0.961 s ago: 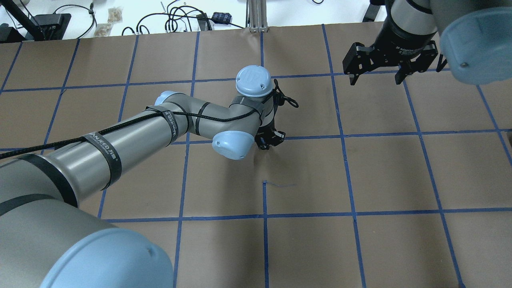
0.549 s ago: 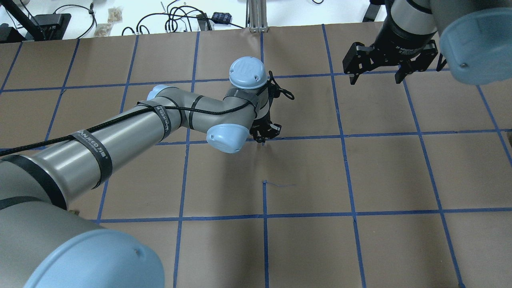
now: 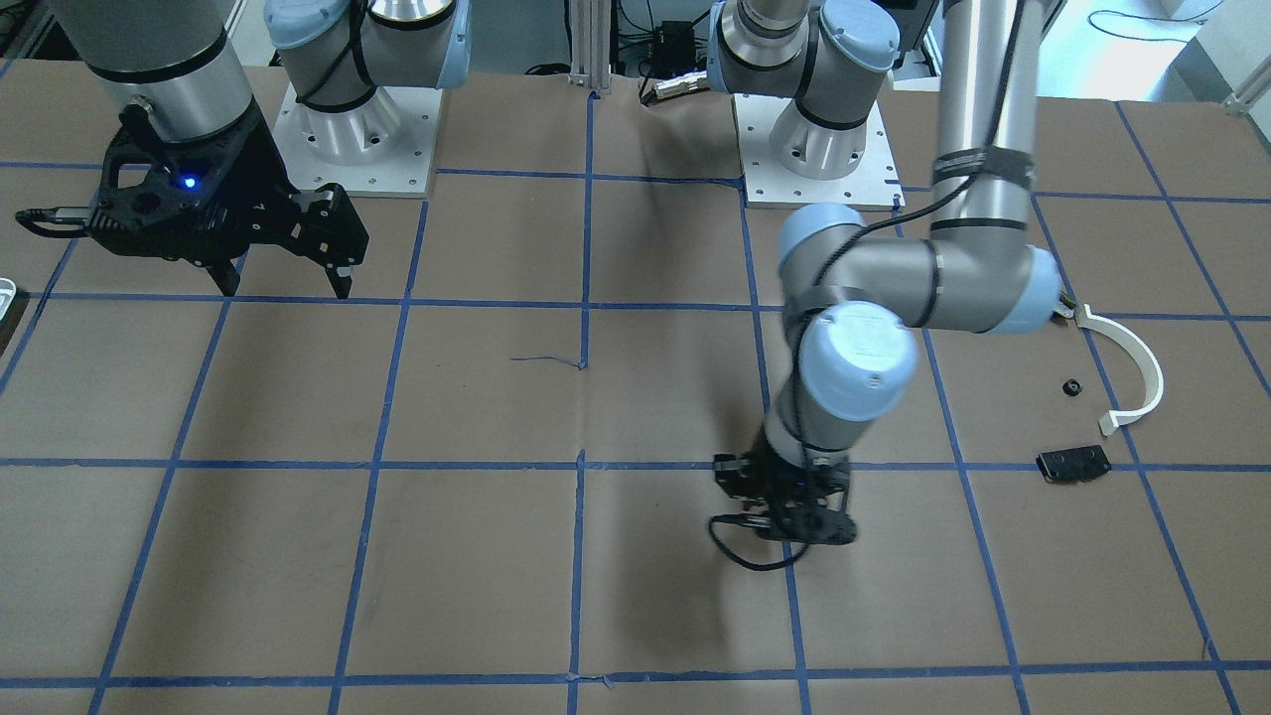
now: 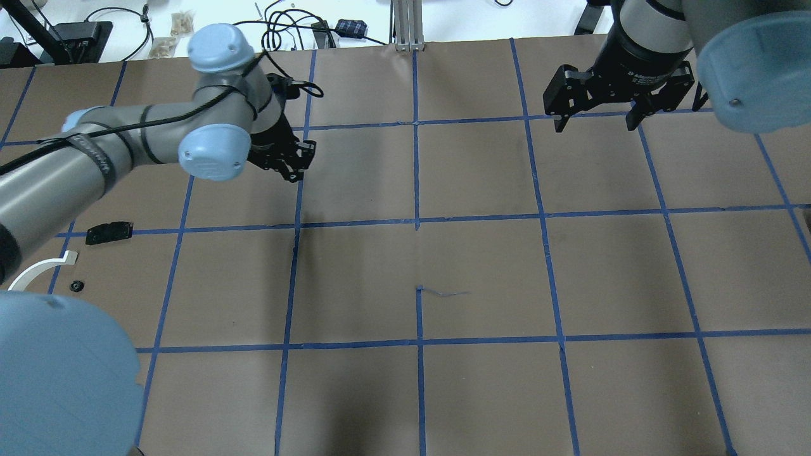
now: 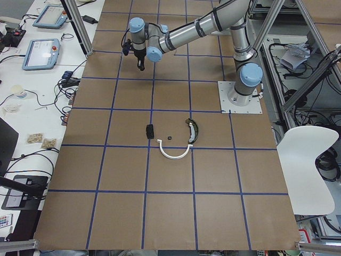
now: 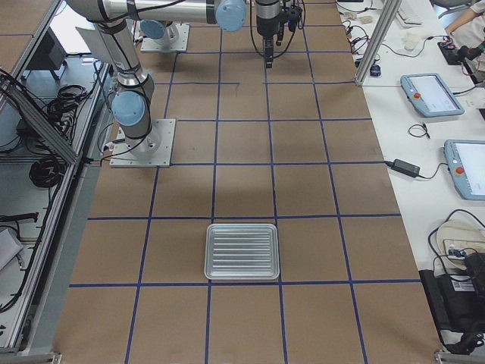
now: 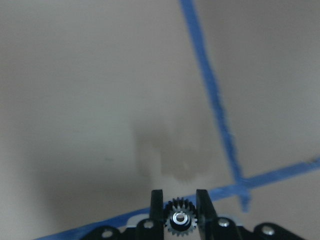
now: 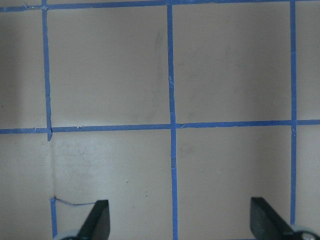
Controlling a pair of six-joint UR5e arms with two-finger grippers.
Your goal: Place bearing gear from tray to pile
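Observation:
My left gripper [image 4: 294, 166] is shut on the bearing gear [image 7: 180, 220], a tiny black toothed wheel with a silver centre, and holds it above the brown paper beside a blue tape line. The pile lies at the table's left: a white arc strip [image 4: 38, 269], a flat black plate [image 4: 109, 232], an olive-and-black curved piece [image 5: 192, 129] and another tiny black round part [image 4: 76, 286]. The left gripper is to the right of the pile and farther from me. My right gripper [image 4: 595, 121] is open and empty, hovering at the far right.
A ribbed metal tray [image 6: 242, 252] lies at the table's right end, with nothing showing in it. Blue tape lines grid the brown paper. Cables and boxes lie beyond the far edge [image 4: 285, 28]. The arm bases [image 3: 353, 139] stand on the robot's side.
My left arm has swung left and farther away, from the table's centre toward the pile side, with the gripper now shut. The right arm has not moved.

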